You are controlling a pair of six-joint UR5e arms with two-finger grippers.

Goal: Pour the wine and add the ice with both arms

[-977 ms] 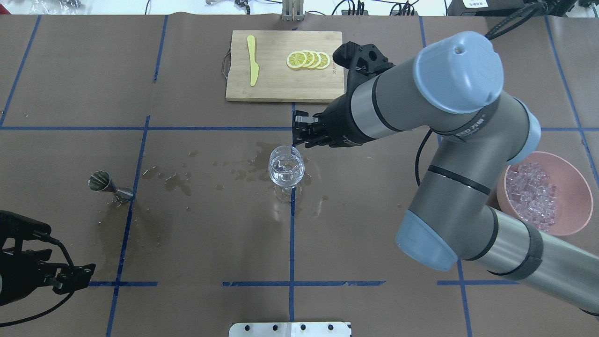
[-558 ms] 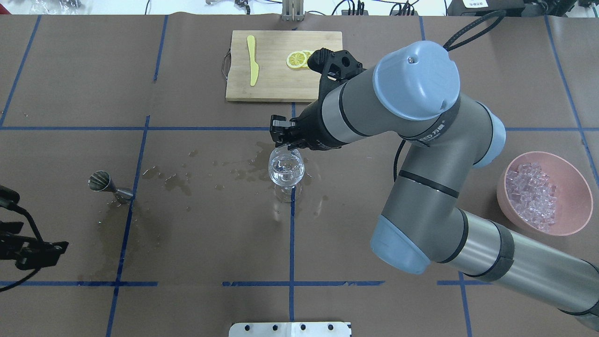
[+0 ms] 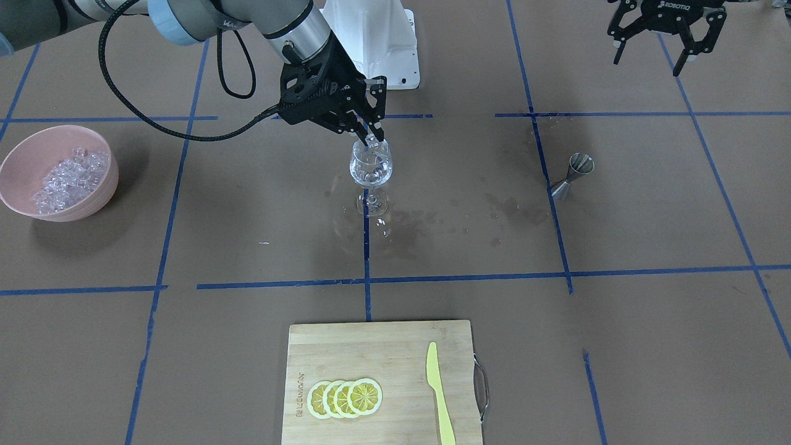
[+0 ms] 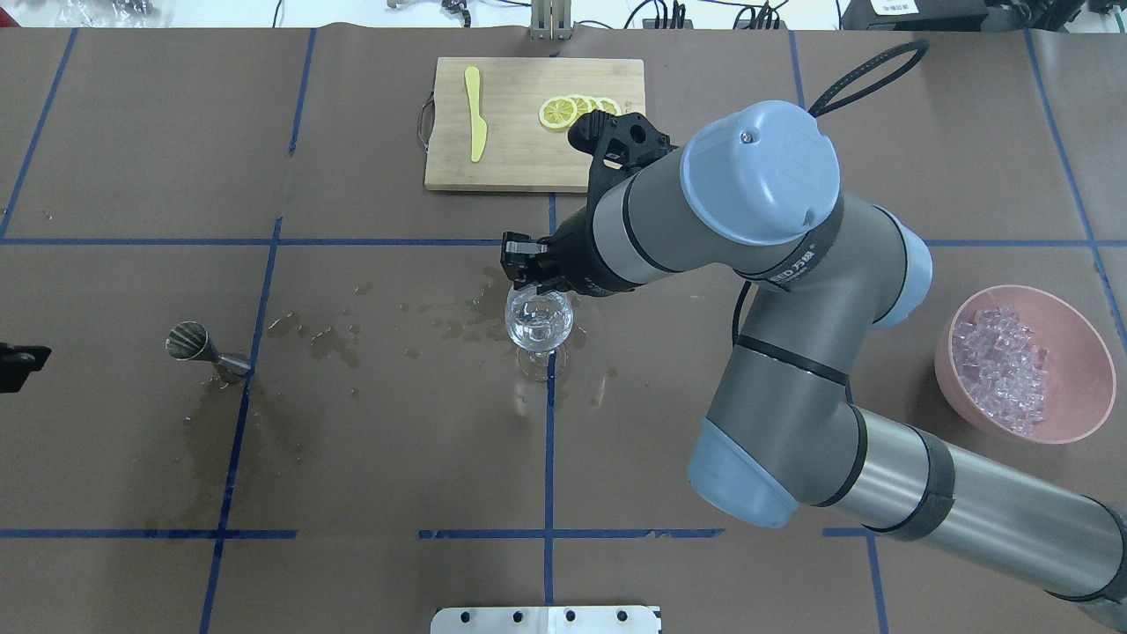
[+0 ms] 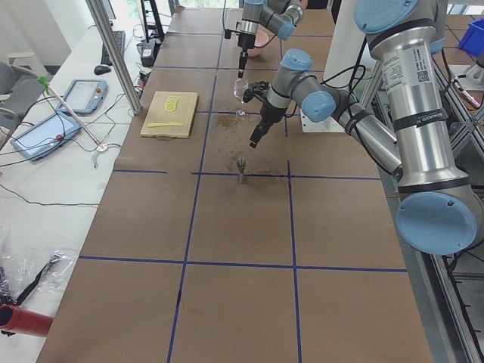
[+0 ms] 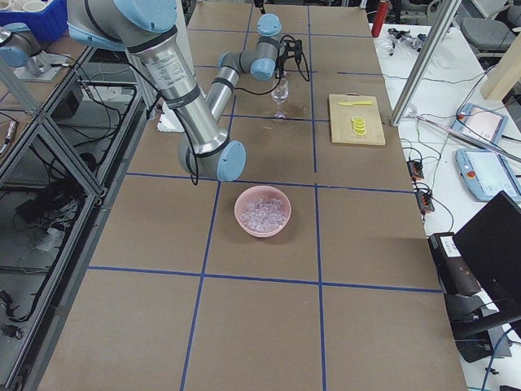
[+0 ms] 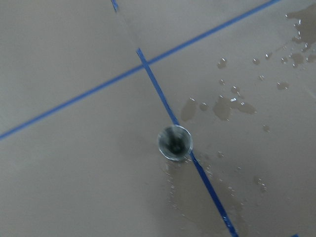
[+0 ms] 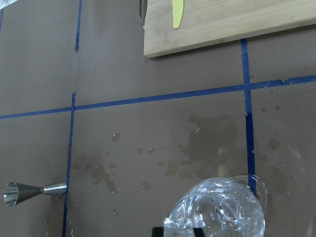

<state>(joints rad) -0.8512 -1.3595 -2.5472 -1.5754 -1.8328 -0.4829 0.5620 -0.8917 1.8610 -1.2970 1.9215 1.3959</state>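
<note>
Right gripper (image 3: 373,135) sits right over the wine glass (image 3: 371,168) rim. Fingers narrow, pinching what looks like one ice cube (image 3: 372,142). Near-colourless wine (image 4: 539,330) is in the glass. Remaining ice (image 4: 999,370) is in the pink bowl (image 4: 1092,352), well apart. Left gripper (image 3: 660,46) spread wide, holding nothing, back from the jigger (image 3: 573,176).

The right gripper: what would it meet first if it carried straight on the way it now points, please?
Most likely the wine glass: the right gripper points down just over its mouth, so it would strike the rim or reach the ice inside. Exact depth is unclear.
</note>
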